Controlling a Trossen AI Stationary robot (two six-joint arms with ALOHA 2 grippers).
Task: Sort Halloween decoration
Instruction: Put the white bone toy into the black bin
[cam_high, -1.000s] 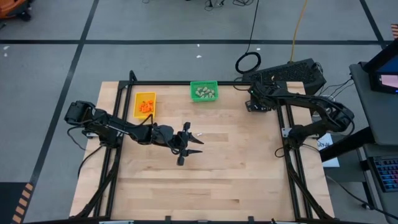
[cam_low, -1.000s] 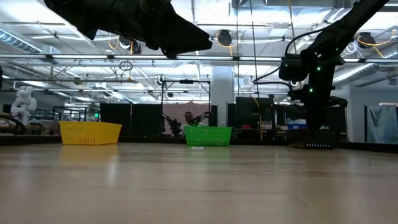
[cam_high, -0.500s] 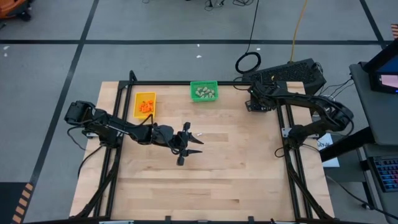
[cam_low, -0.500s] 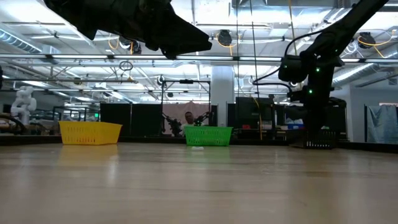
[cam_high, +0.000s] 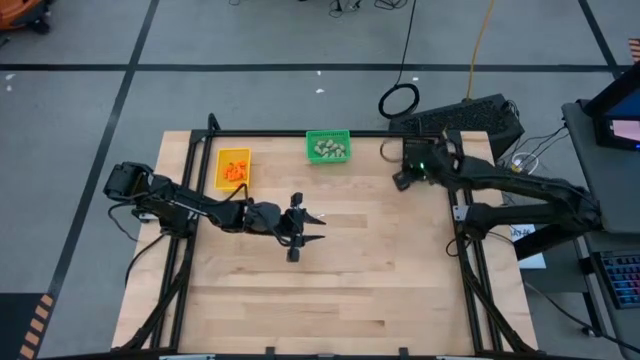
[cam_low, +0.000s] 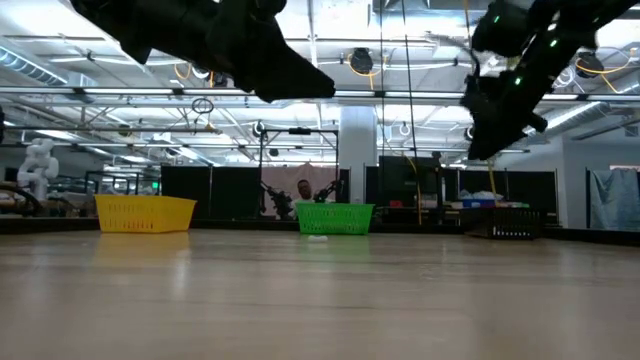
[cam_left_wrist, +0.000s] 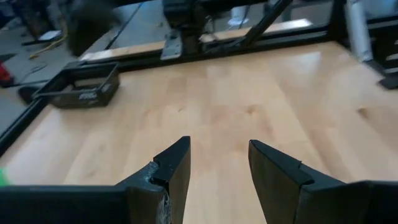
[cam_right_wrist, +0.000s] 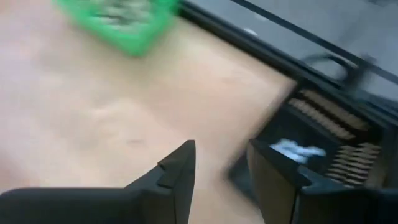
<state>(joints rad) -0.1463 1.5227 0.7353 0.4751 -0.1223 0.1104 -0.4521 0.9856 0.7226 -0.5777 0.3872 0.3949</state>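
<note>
The yellow bin (cam_high: 233, 168) holds orange bits, and the green bin (cam_high: 328, 148) holds beige lumps; both stand at the table's far side. The black bin (cam_right_wrist: 323, 143) at the far right holds white pieces. One small white piece (cam_low: 317, 237) lies on the bare wood in front of the green bin. My left gripper (cam_left_wrist: 217, 149) hangs open over the table's middle (cam_high: 300, 228), with nothing between its fingers. My right gripper (cam_right_wrist: 221, 152) is open and empty, raised above the table beside the black bin (cam_high: 402, 181).
A black metal frame (cam_high: 300, 133) runs along the table's far edge and down both sides. The wood between the bins and the near edge (cam_high: 330, 290) is bare. A dark case (cam_high: 470, 118) sits beyond the far right corner.
My right gripper has risen from just over the black bin, and its wrist has turned. It now hangs well above the table, near the table's far right corner. My left gripper has turned slightly in place.
</note>
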